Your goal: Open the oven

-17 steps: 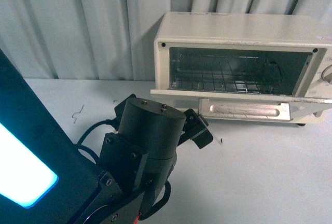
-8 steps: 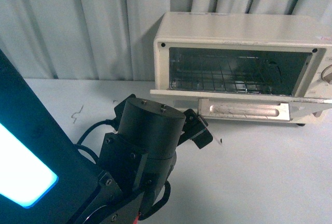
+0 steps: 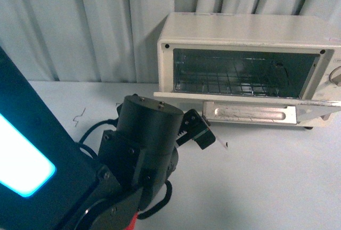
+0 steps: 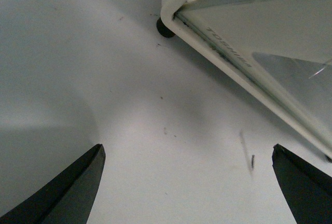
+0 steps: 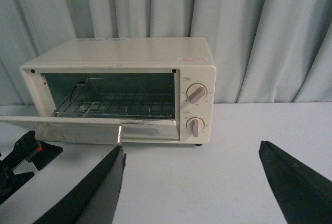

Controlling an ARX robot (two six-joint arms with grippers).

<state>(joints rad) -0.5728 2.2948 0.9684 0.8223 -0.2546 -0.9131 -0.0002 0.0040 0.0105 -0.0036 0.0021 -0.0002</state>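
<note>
Cream-white boxy toaster oven [image 3: 250, 49] sits at the desk's [image 3: 277, 182] far edge, door partly open; left gripper [image 3: 198, 132] hovers beside it, jaws wide; right gripper [image 5: 192, 182] likewise gapes, empty.

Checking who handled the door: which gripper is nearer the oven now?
Left. The left gripper sits open just below the oven door's left corner. The right gripper is open, well back from it.

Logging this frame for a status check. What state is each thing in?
oven door: partly open, tilted up
wire rack: inside the oven, nothing on it
left gripper: open, holding nothing, above the table beside the door
right gripper: open, holding nothing, away from the oven
</note>
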